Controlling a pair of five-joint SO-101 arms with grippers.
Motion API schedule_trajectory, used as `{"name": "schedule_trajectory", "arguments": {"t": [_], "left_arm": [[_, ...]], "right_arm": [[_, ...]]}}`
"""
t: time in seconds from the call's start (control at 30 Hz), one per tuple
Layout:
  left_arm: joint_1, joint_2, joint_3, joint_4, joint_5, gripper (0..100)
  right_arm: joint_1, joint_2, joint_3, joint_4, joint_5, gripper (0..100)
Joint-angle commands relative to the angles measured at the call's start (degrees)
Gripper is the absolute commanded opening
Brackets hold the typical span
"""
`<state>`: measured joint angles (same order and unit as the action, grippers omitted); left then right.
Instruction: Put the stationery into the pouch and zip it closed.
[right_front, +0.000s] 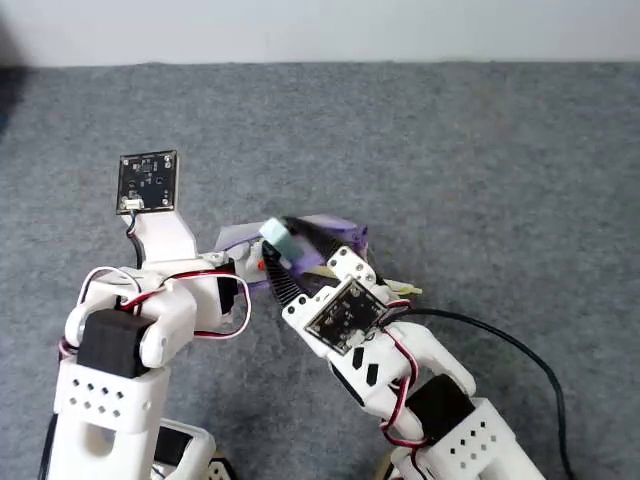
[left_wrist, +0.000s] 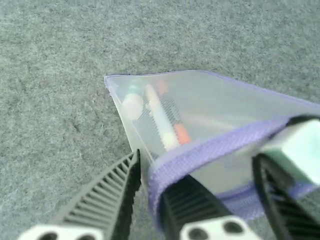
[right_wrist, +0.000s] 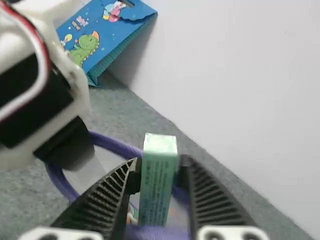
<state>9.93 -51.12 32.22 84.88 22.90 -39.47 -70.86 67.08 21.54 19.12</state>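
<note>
A clear pouch (left_wrist: 210, 107) with a purple zip rim (left_wrist: 220, 142) lies on the grey carpet and holds a white pen (left_wrist: 161, 122) and other pens. My left gripper (left_wrist: 152, 175) is shut on the pouch's rim at its open end, one finger on each side. My right gripper (right_wrist: 158, 167) is shut on a mint-green eraser (right_wrist: 157, 175), upright just above the pouch mouth (right_wrist: 115, 147). In the high view the eraser (right_front: 277, 238) hangs over the purple pouch (right_front: 340, 232), with the left gripper (right_front: 240, 263) beside it.
A pale yellow item (right_front: 405, 290) pokes out from under the right arm next to the pouch. A black cable (right_front: 520, 350) runs across the carpet at the right. A blue dinosaur gift bag (right_wrist: 105, 35) leans on the white wall.
</note>
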Motion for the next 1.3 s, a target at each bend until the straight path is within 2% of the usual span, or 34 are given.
{"name": "schedule_trajectory", "arguments": {"t": [0.0, 0.17, 0.4, 0.5, 0.63, 0.73, 0.9, 1.1, 1.27], "left_arm": [[-0.1, 0.0, -3.2, 0.5, 0.6, 1], [-0.5, -0.1, -3.2, 0.5, 0.6, 1], [-0.6, -0.1, -3.2, 0.5, 1.4, 1], [-0.6, -0.1, -3.3, 0.5, 3.8, 1], [-0.6, -0.1, -3.3, 0.4, 3.9, 1], [-0.6, -0.1, -3.3, 0.3, 3.9, 1], [-0.7, -0.4, -3.3, 0.5, 3.9, 1], [-7.6, -0.4, -3.4, 0.5, 3.8, 1], [-12.1, -0.4, -3.4, 0.6, 3.7, 1]], "right_arm": [[2.9, 1.1, -1.9, 6.2, 0.4, 27.0], [3.7, 1.4, -11.0, 13.6, -7.6, 15.4], [12.1, 1.7, -24.0, 30.5, -16.5, 2.4], [15.1, 1.7, -29.1, 35.1, -18.7, 0.9], [14.8, 1.7, -35.5, 41.3, -20.4, 0.9], [13.5, 1.7, -36.5, 46.0, -20.5, 0.9], [16.5, 3.1, -34.6, 51.8, -20.5, 0.9], [21.2, 12.8, -34.0, 55.3, -20.4, 0.8], [22.1, 25.5, -34.2, 55.5, -20.4, 1.3]]}}
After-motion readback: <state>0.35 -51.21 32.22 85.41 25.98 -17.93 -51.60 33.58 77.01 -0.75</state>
